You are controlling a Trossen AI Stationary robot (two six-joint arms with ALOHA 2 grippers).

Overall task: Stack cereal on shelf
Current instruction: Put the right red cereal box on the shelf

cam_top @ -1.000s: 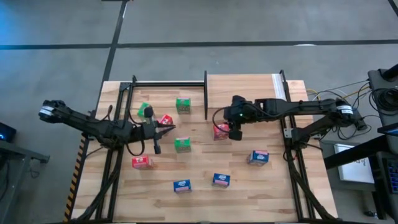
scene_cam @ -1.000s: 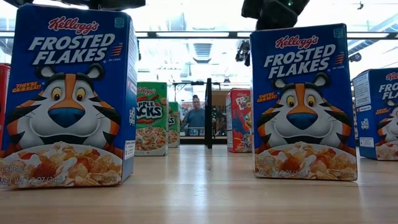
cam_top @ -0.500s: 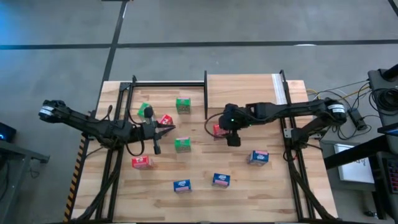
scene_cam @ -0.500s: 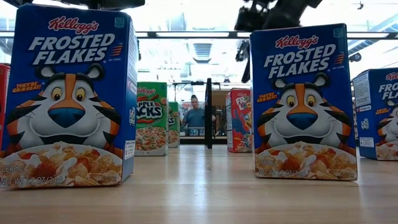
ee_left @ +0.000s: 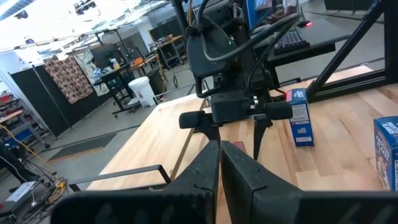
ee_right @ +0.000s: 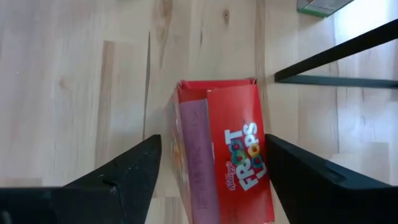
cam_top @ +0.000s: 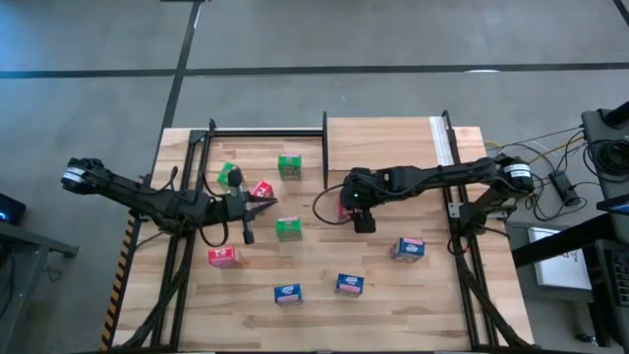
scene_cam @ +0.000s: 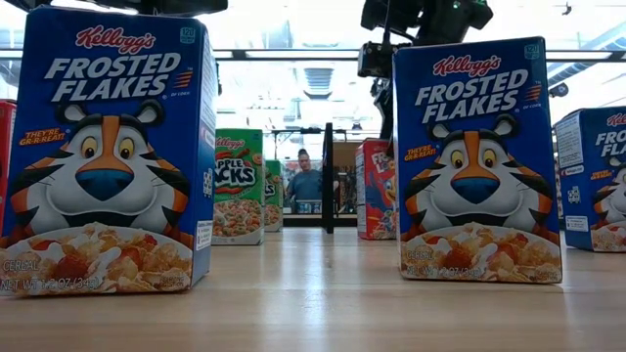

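Red cardboard fills the space between my right fingers point(ee_right: 134, 177): a Froot Loops box point(ee_right: 224, 155) with crisp folded edges, a glossy printed face and a paler pink strip down its narrow side. My right gripper point(cam_top: 352, 202) hangs directly over it with the two dark, wedge-shaped fingers spread wide, one on each side of the box and clear of the cardboard. It stands upright on the pale plank tabletop point(cam_top: 314, 265), long axis vertical, so my wrist camera looks down on its top end, with the lettering running along that axis. It sits close to the black post at the shelf's near corner; the shelf point(cam_top: 383, 138) itself is a flat light-wood panel with a white strip point(cam_top: 439, 140) along one edge.

From above, the other boxes lie scattered on the planks: three green ones point(cam_top: 288, 165) and a red one point(cam_top: 261, 190) toward my left arm, another red point(cam_top: 223, 257) nearer the front, and three blue ones point(cam_top: 348, 284) along the front right. At table height the blue Frosted Flakes boxes point(scene_cam: 476, 161) stand upright with their printed fronts to the camera.

My left gripper point(ee_left: 220, 152) waits over the left part of the table, its fingers pressed together with nothing between them.
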